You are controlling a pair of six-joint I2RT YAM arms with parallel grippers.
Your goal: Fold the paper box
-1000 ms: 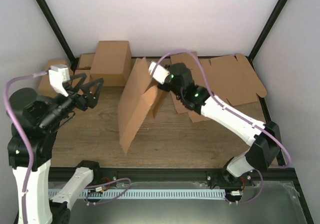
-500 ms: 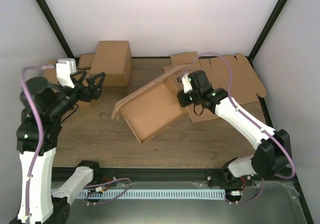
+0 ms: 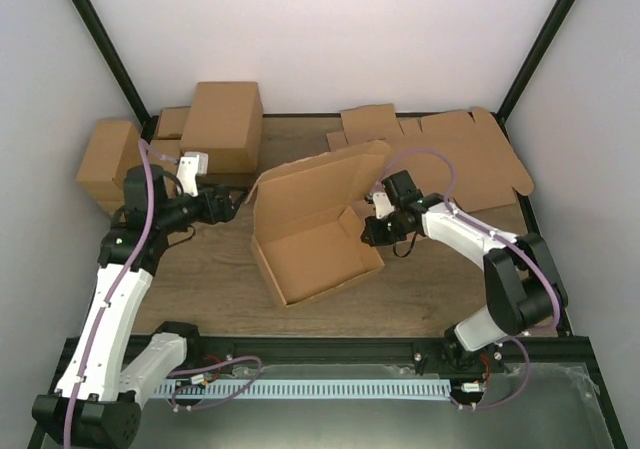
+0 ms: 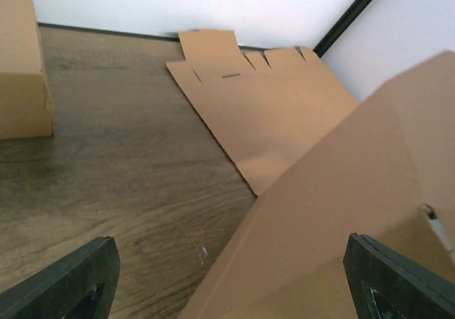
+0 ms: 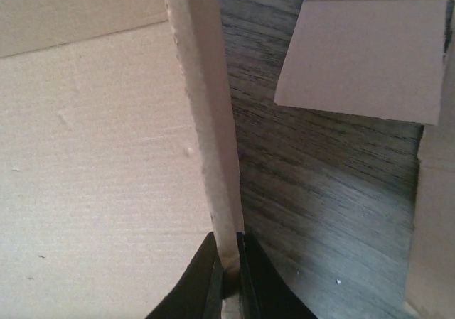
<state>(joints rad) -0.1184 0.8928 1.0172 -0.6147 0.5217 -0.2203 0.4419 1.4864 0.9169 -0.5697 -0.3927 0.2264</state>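
The right gripper (image 5: 227, 266) has its two jaws squeezed tight on the thin top edge of one side wall of the paper box (image 3: 310, 244). The box sits in the middle of the wooden table (image 3: 200, 269) with its open side up, and its big lid flap stands up at the back, leaning a little. The left gripper (image 3: 230, 207) has its jaws spread wide and holds nothing. It is just beside the left end of the lid. Flat cardboard sheets (image 3: 455, 159) lie at the back right. Closed brown cartons (image 3: 225, 119) stand at the back left.
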